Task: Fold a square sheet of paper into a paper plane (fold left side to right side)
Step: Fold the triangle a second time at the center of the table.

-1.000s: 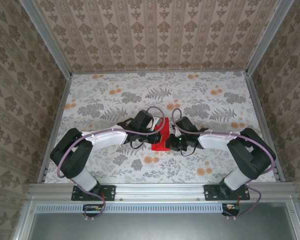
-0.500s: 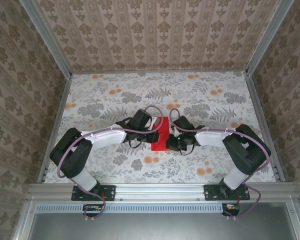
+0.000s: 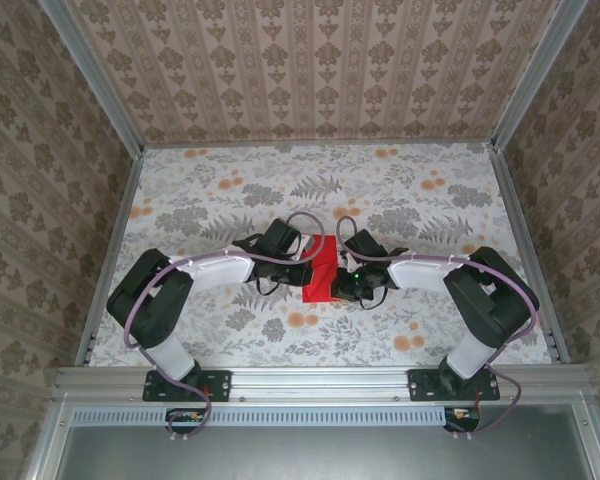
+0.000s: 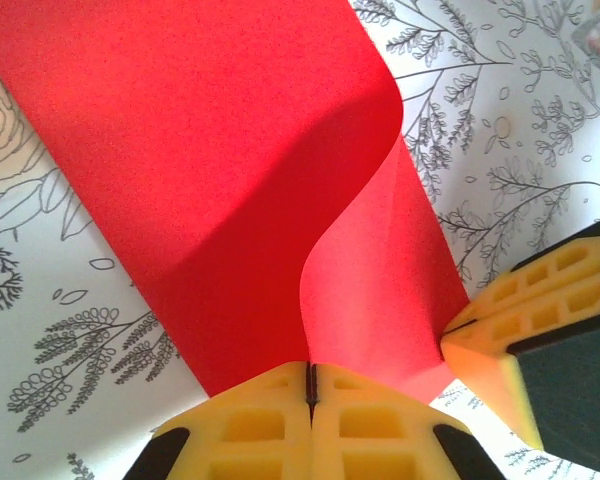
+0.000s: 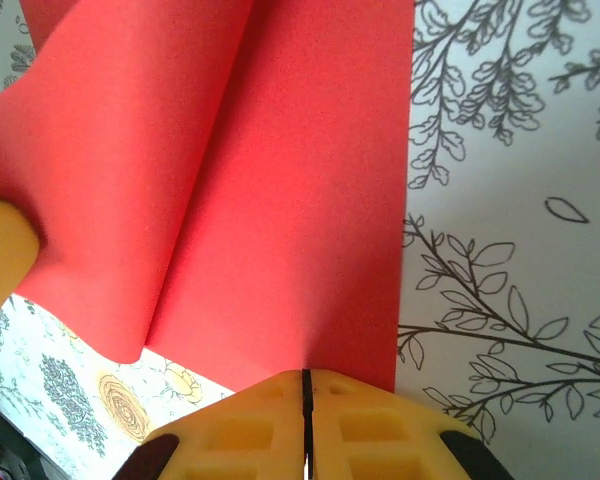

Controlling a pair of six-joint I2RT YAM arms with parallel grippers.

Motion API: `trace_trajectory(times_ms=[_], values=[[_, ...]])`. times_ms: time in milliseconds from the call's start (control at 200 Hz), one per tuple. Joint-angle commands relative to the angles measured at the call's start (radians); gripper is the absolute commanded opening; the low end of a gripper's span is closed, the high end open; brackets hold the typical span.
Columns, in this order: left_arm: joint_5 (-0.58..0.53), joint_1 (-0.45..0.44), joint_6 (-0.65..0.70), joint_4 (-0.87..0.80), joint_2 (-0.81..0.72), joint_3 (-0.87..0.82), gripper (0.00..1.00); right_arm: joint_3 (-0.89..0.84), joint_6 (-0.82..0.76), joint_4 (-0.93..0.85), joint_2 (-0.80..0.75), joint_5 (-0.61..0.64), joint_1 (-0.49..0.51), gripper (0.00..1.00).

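Observation:
The square sheet of paper (image 3: 321, 274) is bright red and lies at the table's middle between the two arms. In the left wrist view the sheet (image 4: 230, 150) curls up and over, and its lifted edge runs straight into the seam of my left gripper (image 4: 310, 372), which is shut on it. My left gripper (image 3: 303, 267) is at the sheet's left side. My right gripper (image 5: 306, 378) is shut, its tips at the near edge of the flat part of the sheet (image 5: 290, 180). From above, the right gripper (image 3: 346, 284) is at the sheet's right side. No paper plane shape shows.
The table (image 3: 230, 190) has a floral cloth and is boxed in by patterned walls at the left, back and right. A metal rail (image 3: 320, 380) runs along the near edge. Both grippers nearly touch: a right finger (image 4: 500, 330) shows beside the left one.
The left gripper has moved a little leftward. The right arm has drawn in slightly.

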Motion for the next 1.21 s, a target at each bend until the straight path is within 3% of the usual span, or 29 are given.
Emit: trace_trajectory(times_ms=[0, 1200], values=[[0.004, 0.014, 0.032, -0.031, 0.029, 0.035, 0.0, 0.001, -0.025, -0.099, 0.035, 0.037, 0.007, 0.09], [0.026, 0.044, 0.093, -0.061, 0.131, 0.115, 0.01, 0.018, -0.046, -0.129, 0.046, 0.038, 0.008, 0.09]])
